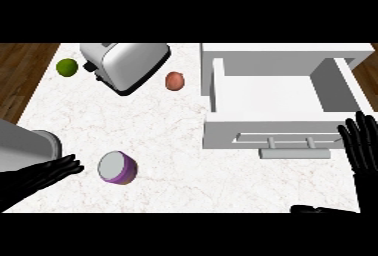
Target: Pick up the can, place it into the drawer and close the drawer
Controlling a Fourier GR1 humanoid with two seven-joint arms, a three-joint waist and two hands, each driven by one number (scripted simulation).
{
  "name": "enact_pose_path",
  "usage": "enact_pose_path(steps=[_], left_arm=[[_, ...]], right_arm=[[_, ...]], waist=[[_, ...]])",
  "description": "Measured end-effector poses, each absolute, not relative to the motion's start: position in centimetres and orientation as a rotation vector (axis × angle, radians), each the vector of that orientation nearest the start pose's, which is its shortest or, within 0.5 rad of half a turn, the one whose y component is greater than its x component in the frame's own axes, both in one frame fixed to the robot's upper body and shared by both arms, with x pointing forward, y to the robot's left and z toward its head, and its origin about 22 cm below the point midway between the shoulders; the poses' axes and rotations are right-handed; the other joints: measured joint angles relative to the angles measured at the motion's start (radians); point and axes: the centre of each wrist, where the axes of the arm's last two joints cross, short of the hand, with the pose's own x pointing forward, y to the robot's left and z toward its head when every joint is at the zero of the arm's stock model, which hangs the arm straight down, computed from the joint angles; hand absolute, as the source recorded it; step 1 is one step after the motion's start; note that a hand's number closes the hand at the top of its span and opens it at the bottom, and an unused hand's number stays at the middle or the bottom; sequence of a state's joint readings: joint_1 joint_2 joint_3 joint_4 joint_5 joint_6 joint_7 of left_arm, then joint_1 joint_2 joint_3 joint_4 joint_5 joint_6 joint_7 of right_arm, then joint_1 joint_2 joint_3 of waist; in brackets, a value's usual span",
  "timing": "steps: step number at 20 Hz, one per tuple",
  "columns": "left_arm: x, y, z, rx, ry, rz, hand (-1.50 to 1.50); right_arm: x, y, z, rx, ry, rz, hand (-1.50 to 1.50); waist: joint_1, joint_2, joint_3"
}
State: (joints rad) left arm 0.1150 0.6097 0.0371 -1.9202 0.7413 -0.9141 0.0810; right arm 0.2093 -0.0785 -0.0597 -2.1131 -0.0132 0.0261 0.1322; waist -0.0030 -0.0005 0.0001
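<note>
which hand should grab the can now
Left. The left hand is just beside the can, its fingers pointing toward it with nothing between. The right hand is across the counter, by the open drawer.

A purple can (117,167) sits near the marble counter's (155,125) front-left corner, with the left hand (43,175) just beside it, fingers straight, not touching. A white drawer (215,85) lies open at the right edge, and the right hand (362,145) is by its front, fingers up. A toaster (125,62), a lime (67,67) and a pinkish round item (175,80) line the far edge.
</note>
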Motion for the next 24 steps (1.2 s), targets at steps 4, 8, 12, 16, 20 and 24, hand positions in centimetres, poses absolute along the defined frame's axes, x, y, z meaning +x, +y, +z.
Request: enact_pose_path(steps=[4,8,12,16,20,24], left_arm=[[21.8,34.2,12.0,-0.797,-1.559,-0.828,-1.50],[22.4,33.8,11.0,-0.786,-1.557,-0.818,-1.50],[22.9,32.7,9.6,-0.778,-1.548,-0.813,-1.50],[23.4,31.8,8.1,-0.766,-1.538,-0.814,-1.50],[23.2,31.7,6.8,-0.752,-1.538,-0.804,-1.50],[24.8,31.3,5.3,-0.740,-1.531,-0.792,-1.50]], right_arm=[[17.5,-28.2,8.7,-0.163,-1.789,0.004,-1.50],[17.3,-28.3,8.6,-0.164,-1.789,0.007,-1.50],[16.9,-29.1,8.0,-0.171,-1.786,0.004,-1.50],[16.7,-29.2,7.7,-0.176,-1.785,0.012,-1.50],[16.2,-30.2,7.8,-0.176,-1.784,0.013,-1.50],[17.2,-29.9,7.5,-0.179,-1.782,0.015,-1.50]], waist=[[0.000,0.000,0.000],[0.000,0.000,0.000],[0.000,0.000,0.000],[0.000,0.000,0.000],[0.000,0.000,0.000],[0.000,0.001,0.000]])
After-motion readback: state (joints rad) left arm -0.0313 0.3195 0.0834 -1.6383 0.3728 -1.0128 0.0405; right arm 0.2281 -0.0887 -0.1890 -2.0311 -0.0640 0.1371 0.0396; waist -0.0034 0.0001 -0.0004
